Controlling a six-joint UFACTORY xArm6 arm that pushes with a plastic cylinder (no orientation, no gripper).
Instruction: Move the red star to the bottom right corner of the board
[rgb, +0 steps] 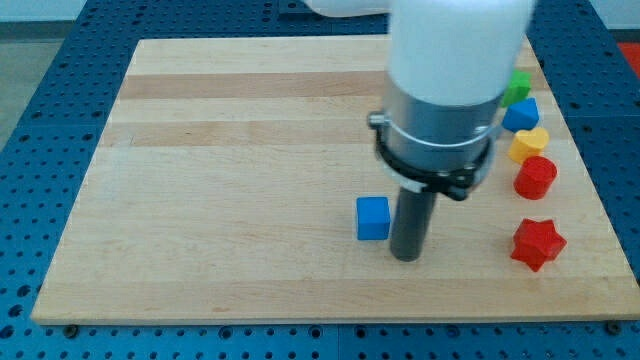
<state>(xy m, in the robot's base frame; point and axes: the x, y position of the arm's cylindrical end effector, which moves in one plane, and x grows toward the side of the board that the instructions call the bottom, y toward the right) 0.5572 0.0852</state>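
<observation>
The red star (537, 243) lies near the view's right edge of the wooden board (220, 200), toward the bottom right. My tip (405, 257) rests on the board well to the left of the star, just right of and touching or almost touching a blue cube (373, 218). The white and metal arm body (445, 90) hangs above the tip and hides part of the board behind it.
A column of blocks stands along the right edge above the star: a red cylinder-like block (535, 177), a yellow block (529, 144), a blue block (521, 114) and a green block (517, 87), partly hidden by the arm. A blue perforated table (40, 130) surrounds the board.
</observation>
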